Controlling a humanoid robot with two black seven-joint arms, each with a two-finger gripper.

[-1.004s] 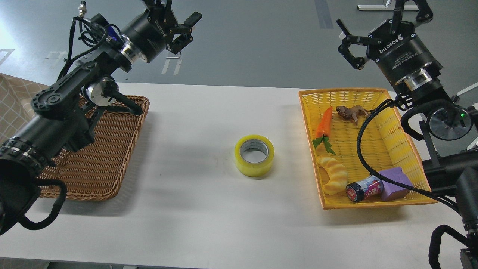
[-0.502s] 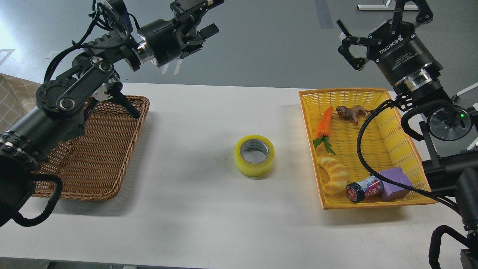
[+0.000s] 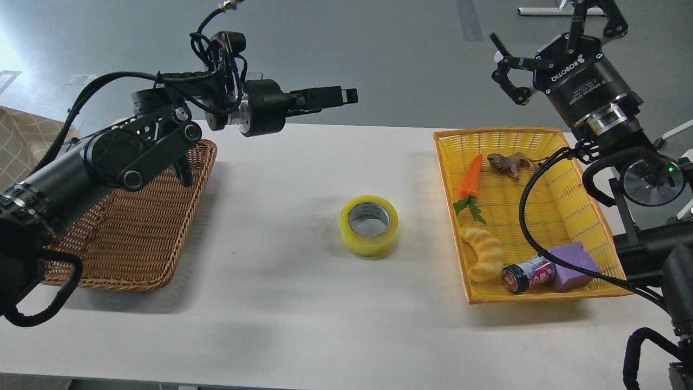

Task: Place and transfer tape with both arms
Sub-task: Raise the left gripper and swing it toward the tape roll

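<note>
Your tape (image 3: 368, 225) lies flat on its side at the middle of the white table (image 3: 303, 303), hole up, untouched, between the brown wicker tray (image 3: 135, 238) on the left and the yellow basket (image 3: 541, 140) on the right. It looks stiff and fairly light, but the glossy outer wrap is probably slippery, so pinch across the wall, one finger in the grey core and one outside. Your left gripper (image 3: 333, 97) hovers beyond the roll and slightly to its left, pointing right and seen edge-on, so you cannot tell how its fingers stand. Your right gripper (image 3: 547, 38) hangs spread and empty beyond the basket, well apart from the tape.
</note>
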